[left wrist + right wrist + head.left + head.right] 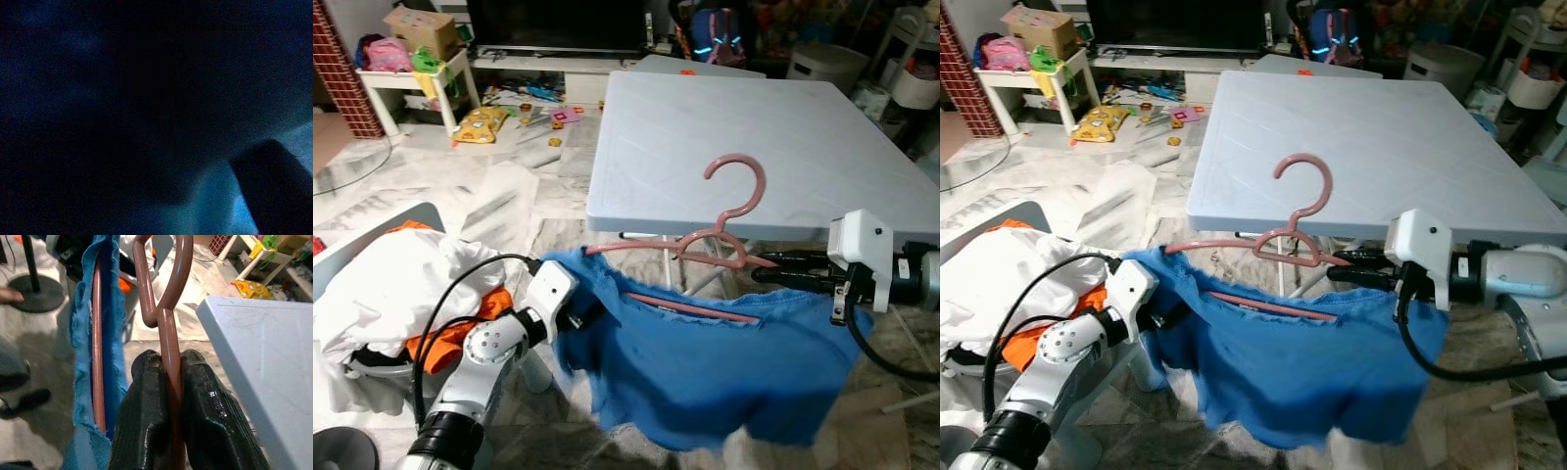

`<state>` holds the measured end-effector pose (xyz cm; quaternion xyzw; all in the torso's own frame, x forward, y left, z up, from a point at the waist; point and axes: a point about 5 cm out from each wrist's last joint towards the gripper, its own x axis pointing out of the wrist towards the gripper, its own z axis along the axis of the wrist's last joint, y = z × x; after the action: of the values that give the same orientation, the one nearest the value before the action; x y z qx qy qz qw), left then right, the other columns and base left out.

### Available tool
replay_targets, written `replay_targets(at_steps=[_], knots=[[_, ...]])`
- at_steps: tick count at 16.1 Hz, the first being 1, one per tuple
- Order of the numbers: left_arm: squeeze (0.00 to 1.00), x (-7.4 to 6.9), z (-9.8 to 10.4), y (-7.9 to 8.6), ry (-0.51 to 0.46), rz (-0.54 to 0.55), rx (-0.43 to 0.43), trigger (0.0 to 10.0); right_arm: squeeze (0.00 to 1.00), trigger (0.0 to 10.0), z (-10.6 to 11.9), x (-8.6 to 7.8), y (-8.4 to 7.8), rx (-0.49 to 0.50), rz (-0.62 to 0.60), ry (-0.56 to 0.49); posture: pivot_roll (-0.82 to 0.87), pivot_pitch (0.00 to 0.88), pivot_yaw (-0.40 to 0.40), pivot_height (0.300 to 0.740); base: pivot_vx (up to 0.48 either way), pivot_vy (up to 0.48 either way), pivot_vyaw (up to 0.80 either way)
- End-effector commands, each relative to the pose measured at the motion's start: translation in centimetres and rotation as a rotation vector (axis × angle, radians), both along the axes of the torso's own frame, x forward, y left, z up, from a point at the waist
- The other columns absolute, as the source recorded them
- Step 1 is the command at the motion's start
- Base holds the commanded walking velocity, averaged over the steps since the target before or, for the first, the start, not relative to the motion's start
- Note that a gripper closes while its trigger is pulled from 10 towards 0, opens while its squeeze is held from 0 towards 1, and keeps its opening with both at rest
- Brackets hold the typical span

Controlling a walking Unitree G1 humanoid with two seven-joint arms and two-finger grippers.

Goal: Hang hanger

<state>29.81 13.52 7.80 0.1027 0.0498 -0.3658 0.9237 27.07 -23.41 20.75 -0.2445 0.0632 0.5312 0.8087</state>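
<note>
Pink plastic hanger point(729, 220): I have it held in mid-air just in front of the near edge of the pale table point(754, 127), hook up, its right shoulder pinched tight between the two black fingers of my right gripper point(762, 269). The right wrist view shows the bar clamped between the pads.

Blue shirt point(705, 357): it hangs from the hanger, collar stretched along the lower bar, body drooping toward the floor. I judge the dressing step close to done, though the right shoulder of the hanger pokes out bare.

Left gripper point(592, 313): it is buried in the shirt's left edge. Its wrist view is dark blue cloth and little else, so I cannot tell whether the fingers are apart or pinched.

What is left: the hook is on nothing yet, and I see no rail or rod here, so I reckon the hanging itself is all ahead.

Edges: the table's near edge sits just behind the hook, which could catch on a lift.

Open room: bare floor lies to my left, between the table and the laundry heap point(396, 294) in its basket; toys litter the floor farther back point(524, 113).

Underfoot: a round black stand base point(34, 291) and dark shoes point(22, 401) show in the right wrist view, near my path.
</note>
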Motion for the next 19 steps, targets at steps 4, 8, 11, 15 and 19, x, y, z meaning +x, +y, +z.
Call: replay_targets(at_steps=[4, 8, 11, 15, 19], knots=[[0.0, 0.6, 1.1, 0.5, -0.042, 0.01, -0.036, 0.0, 0.0, 0.0, -0.6, -0.4, -0.2, -0.028, -0.001, 0.003, -0.21, 0.0, -0.031, 0.74, 0.0, 0.0, 0.0], [0.0, 0.6, 2.8, 2.6, -0.08, 0.13, -0.151, 0.0, 0.0, 0.0, -2.4, 1.5, -0.5, -0.041, -0.075, -0.043, -0.18, 0.0, -0.024, 0.74, 0.0, 0.0, 0.0], [0.0, 0.4, 2.0, 4.7, -0.044, 0.234, -0.179, 0.0, 0.0, 0.0, -4.0, 3.5, 0.3, 0.021, -0.092, -0.019, -0.16, 0.0, -0.015, 0.74, 0.0, 0.0, 0.0], [0.0, 1.5, 2.5, 7.8, -0.077, 0.533, -0.177, 0.0, 0.0, 0.0, -6.3, 5.5, 3.2, 0.113, -0.098, 0.036, -0.11, 0.0, -0.026, 0.74, 0.0, 0.0, 0.0], [0.0, 1.0, 2.5, 10.0, -0.071, 0.712, -0.193, 0.0, 0.0, 0.0, -6.9, 5.4, 2.4, 0.201, -0.165, 0.039, -0.09, 0.0, -0.038, 0.74, 0.0, 0.0, 0.0]])
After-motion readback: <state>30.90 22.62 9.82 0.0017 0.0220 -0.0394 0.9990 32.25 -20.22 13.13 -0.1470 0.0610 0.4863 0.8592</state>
